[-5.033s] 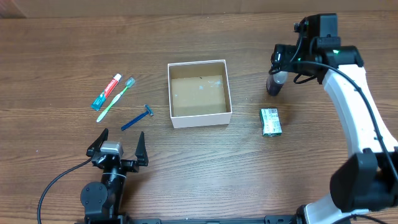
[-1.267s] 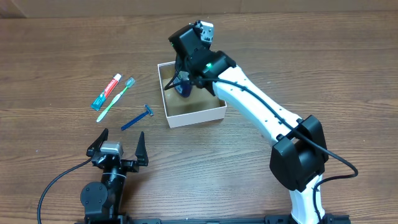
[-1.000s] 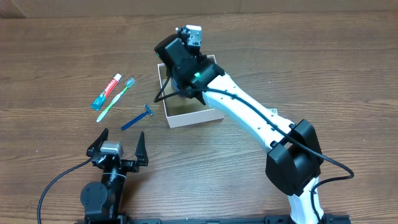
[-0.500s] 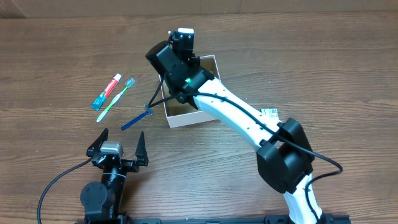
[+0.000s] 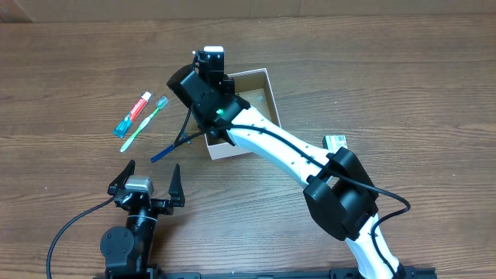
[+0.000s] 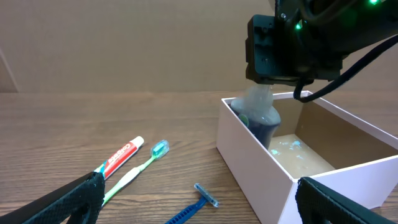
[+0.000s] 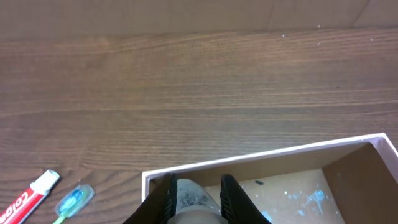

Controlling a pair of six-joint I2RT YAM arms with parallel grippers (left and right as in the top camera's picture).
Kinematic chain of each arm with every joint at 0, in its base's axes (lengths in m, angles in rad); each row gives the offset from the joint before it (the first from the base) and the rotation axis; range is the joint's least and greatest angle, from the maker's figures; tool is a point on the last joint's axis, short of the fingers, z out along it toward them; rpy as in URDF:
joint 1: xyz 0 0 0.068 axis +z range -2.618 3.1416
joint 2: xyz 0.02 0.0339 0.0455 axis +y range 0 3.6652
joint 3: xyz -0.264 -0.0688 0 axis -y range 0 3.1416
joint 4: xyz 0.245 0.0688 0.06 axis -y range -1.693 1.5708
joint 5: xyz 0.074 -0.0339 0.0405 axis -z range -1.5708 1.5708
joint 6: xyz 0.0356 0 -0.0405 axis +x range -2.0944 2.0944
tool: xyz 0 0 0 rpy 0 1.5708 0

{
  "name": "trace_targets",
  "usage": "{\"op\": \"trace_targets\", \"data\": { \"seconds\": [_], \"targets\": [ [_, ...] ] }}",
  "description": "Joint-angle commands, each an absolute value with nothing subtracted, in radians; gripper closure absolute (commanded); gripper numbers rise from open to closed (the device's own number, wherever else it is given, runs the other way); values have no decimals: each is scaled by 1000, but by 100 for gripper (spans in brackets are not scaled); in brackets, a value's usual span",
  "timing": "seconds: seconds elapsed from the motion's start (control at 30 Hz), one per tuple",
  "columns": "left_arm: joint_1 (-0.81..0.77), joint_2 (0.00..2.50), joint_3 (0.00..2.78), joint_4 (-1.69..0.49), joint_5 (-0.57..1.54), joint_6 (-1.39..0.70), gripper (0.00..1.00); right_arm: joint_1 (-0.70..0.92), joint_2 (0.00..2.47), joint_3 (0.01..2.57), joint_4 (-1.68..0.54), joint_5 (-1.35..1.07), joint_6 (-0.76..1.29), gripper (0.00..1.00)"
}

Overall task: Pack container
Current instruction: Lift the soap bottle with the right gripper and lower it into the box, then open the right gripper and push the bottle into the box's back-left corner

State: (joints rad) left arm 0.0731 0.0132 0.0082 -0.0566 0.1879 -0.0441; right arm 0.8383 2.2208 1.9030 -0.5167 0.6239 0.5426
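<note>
Right claw (image 7: 195,194) grips a dark blue bottle (image 6: 259,118) inside the white square cardboard container (image 6: 250,167); left claw (image 5: 149,172) wide; green toothbrush (image 5: 143,124), blue razor (image 5: 163,153) unpacked.

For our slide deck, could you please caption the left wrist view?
Right claw holds a dark bottle in the container's corner; toothpaste, toothbrush and razor lie outside it.

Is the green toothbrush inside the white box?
No, the toothbrush lies on the table next to the toothpaste, outside the box.
</note>
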Motion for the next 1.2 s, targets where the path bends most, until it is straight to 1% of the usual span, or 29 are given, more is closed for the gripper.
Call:
{"op": "trace_targets", "data": {
  "seconds": [0.0, 0.1, 0.13, 0.2, 0.33, 0.43, 0.5, 0.57, 0.63, 0.7, 0.77, 0.9, 1.0, 1.03, 1.17],
  "targets": [
    [80, 4, 5, -56, 196, -22, 0, 839, 2224, 1917, -493, 661, 542, 78],
    [80, 4, 5, -56, 196, -22, 0, 839, 2231, 1917, -493, 651, 542, 55],
    [80, 4, 5, -56, 196, -22, 0, 839, 2234, 1917, -493, 649, 542, 51],
    [80, 4, 5, -56, 196, -22, 0, 839, 2234, 1917, -493, 634, 542, 46],
    [80, 4, 5, -56, 196, -22, 0, 842, 2234, 1918, -492, 623, 541, 43],
    [80, 4, 5, -56, 196, -22, 0, 857, 2225, 1943, -519, 611, 487, 36],
    [80, 4, 5, -56, 196, -22, 0, 866, 2196, 1983, -576, 601, 462, 32],
    [80, 4, 5, -56, 196, -22, 0, 868, 2159, 2018, -631, 582, 462, 31],
    [80, 4, 5, -56, 196, -22, 0, 867, 2106, 2056, -693, 516, 446, 30],
    [80, 4, 5, -56, 196, -22, 0, 855, 2061, 2070, -730, 469, 440, 27],
    [80, 4, 5, -56, 196, -22, 0, 836, 2008, 2070, -773, 426, 441, 27],
    [80, 4, 5, -56, 196, -22, 0, 741, 1958, 2070, -911, 321, 501, 26],
    [80, 4, 5, -56, 196, -22, 0, 643, 1971, 2054, -971, 140, 501, 28],
    [80, 4, 5, -56, 196, -22, 0, 615, 1985, 2044, -985, 86, 500, 32],
    [80, 4, 5, -56, 196, -22, 0, 587, 2038, 2003, -995, 5, 485, 33]
  ]
}}
